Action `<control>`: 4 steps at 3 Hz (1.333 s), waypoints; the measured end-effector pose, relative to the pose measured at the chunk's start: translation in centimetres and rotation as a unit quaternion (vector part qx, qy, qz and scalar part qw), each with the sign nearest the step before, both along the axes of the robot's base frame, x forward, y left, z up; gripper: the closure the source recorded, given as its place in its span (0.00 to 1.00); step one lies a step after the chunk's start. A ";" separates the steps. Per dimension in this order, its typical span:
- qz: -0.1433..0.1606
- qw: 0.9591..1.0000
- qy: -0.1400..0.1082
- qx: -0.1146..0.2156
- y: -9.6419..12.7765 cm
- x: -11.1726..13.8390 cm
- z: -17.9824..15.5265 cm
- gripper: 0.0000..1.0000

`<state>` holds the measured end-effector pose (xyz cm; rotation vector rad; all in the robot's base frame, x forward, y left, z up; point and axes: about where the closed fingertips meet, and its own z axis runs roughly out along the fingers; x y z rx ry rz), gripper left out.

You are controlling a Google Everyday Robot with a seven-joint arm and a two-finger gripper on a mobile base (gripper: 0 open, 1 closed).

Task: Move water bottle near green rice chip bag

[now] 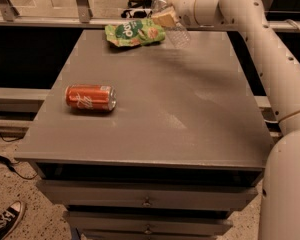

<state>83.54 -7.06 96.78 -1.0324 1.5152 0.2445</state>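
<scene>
Water bottle (178, 32) in gripper (165, 18) nr green rice chip bag (134, 33); text illegible.

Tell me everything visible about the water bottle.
The water bottle is small and made of clear plastic, with a white cap at its upper end. It is tilted, with the cap up toward the far left and the base down toward the right. The gripper is closed around its middle and hides part of the body. It holds the bottle over the far edge of the table, just right of the green rice chip bag. Whether the base touches the table cannot be told.
</scene>
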 end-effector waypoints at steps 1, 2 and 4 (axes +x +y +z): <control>0.026 1.000 -0.003 -0.014 1.5 0.3 -0.6 0.84; 0.048 0.998 -0.002 -0.029 2.7 0.3 -1.2 0.60; 0.083 0.995 0.002 -0.047 4.7 -0.3 -2.4 0.13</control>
